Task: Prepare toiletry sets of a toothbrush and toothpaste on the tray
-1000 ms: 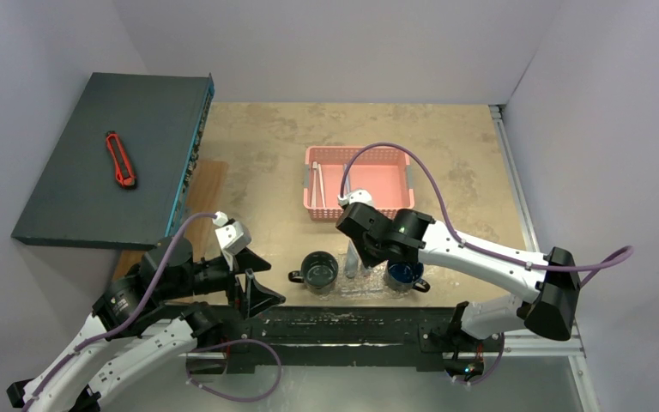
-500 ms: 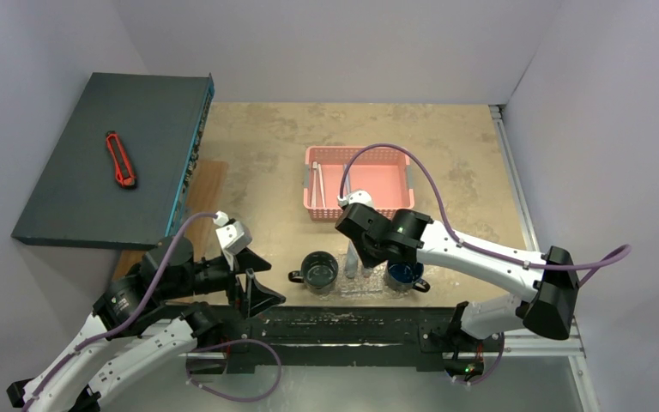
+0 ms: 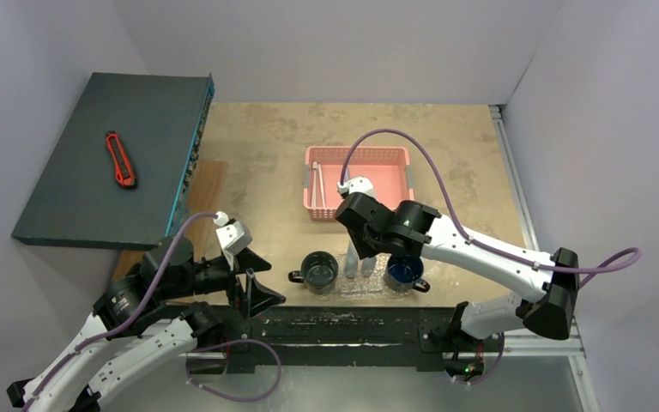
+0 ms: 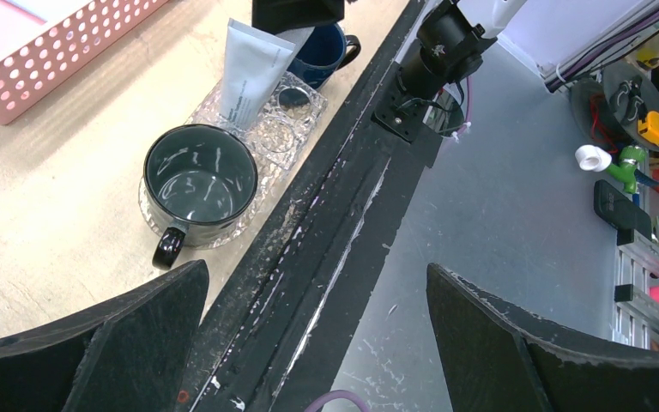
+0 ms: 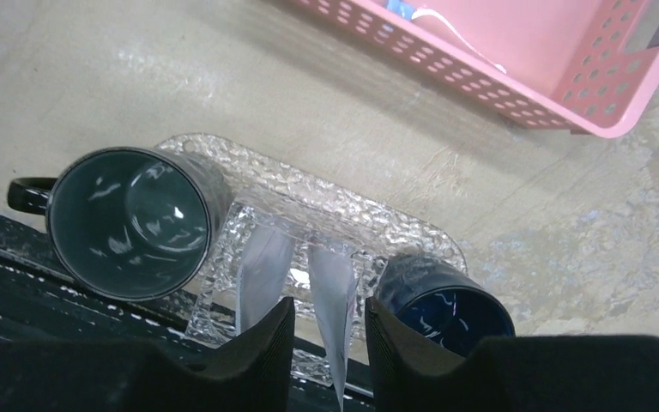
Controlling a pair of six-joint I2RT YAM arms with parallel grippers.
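Observation:
The clear bumpy tray [image 3: 347, 290] lies near the front edge, with a dark green mug [image 3: 319, 270] at its left end and a blue mug [image 3: 404, 273] at its right end. Two silvery-grey tubes [image 3: 352, 260] stand upright between the mugs. My right gripper [image 3: 363, 251] hovers above them. In the right wrist view its jaws [image 5: 329, 313] are apart, with the right tube [image 5: 333, 296] in the gap and the left tube [image 5: 262, 273] just outside. Pale toothbrushes [image 3: 317, 183] lie in the pink basket [image 3: 377, 156]. My left gripper [image 3: 257, 287] is open and empty over the black rail [image 4: 317, 266].
A dark grey box [image 3: 111, 163] with a red utility knife [image 3: 120, 159] on it sits at the far left, and a wooden board [image 3: 208, 184] lies beside it. The black rail [image 3: 343, 326] runs along the near table edge. The left wrist view also shows the green mug [image 4: 199, 176].
My right gripper has risen and drawn back a little from the tray. Both tubes stay standing between the mugs. The left arm has not moved.

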